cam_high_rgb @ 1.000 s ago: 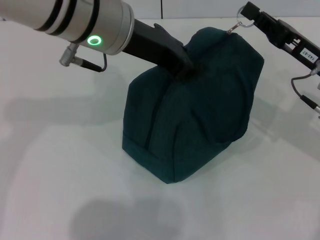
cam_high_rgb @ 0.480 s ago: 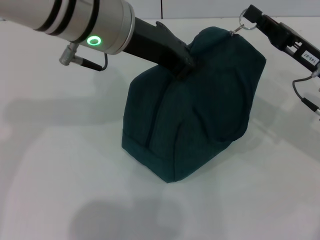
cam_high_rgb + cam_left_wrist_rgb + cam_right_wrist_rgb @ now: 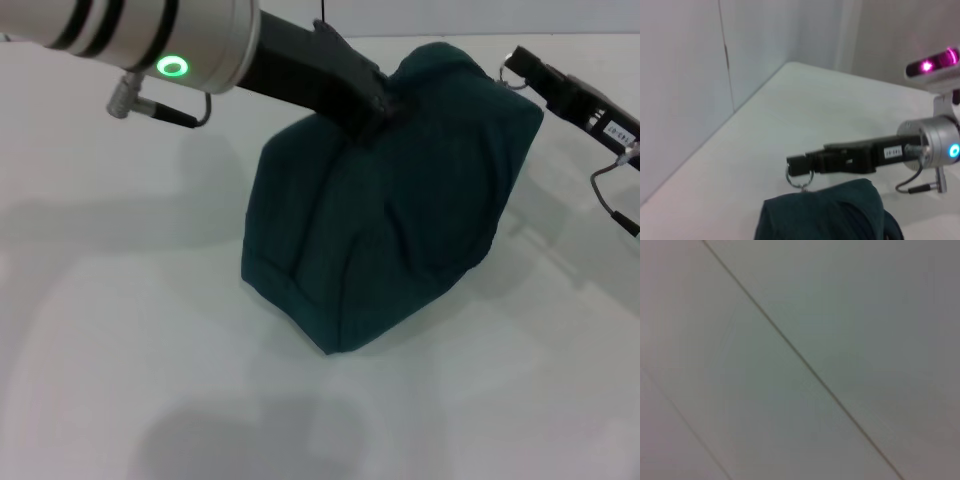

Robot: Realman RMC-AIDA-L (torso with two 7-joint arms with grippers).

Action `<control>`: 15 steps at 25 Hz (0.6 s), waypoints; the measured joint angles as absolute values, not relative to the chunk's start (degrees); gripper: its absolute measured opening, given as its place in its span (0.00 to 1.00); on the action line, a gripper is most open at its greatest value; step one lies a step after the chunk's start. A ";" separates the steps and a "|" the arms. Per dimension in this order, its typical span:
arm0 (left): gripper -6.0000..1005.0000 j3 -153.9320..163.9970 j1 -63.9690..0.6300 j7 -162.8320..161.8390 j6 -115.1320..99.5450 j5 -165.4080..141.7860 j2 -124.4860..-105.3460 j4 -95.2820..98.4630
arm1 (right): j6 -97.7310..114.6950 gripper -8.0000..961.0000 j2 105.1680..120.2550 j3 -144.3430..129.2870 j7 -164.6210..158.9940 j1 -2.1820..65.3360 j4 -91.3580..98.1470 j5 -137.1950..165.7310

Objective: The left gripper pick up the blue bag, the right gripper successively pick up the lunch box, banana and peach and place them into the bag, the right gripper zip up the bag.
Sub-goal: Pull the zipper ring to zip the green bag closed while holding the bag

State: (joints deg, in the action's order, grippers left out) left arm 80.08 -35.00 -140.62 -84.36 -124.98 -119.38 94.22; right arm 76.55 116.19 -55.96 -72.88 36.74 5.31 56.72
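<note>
Right gripper [image 3: 522,68] shifting rightward and lower since earlier frame, ring zip pull [image 3: 799,179] going with it to far end of blue bag [image 3: 390,210]. I'm seeing bag sitting closed on white table [image 3: 120,330], near centre. Left gripper [image 3: 385,110] pressing into bag's top ridge, fingers pinching fabric. Right gripper's fingers closing on zip pull just beyond bag's far top corner.
</note>
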 joint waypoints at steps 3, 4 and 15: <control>0.05 78.37 -34.10 -140.48 -84.45 -124.30 -119.42 96.12 | 73.34 0.17 116.19 -56.27 -72.75 36.73 5.34 57.07; 0.05 77.79 -33.97 -140.28 -84.46 -123.78 -119.45 96.31 | 72.26 0.17 116.19 -56.31 -72.70 36.73 5.34 57.12; 0.06 76.39 -33.17 -137.98 -83.51 -121.77 -119.55 93.87 | 72.16 0.17 116.19 -56.03 -72.84 36.12 5.59 56.81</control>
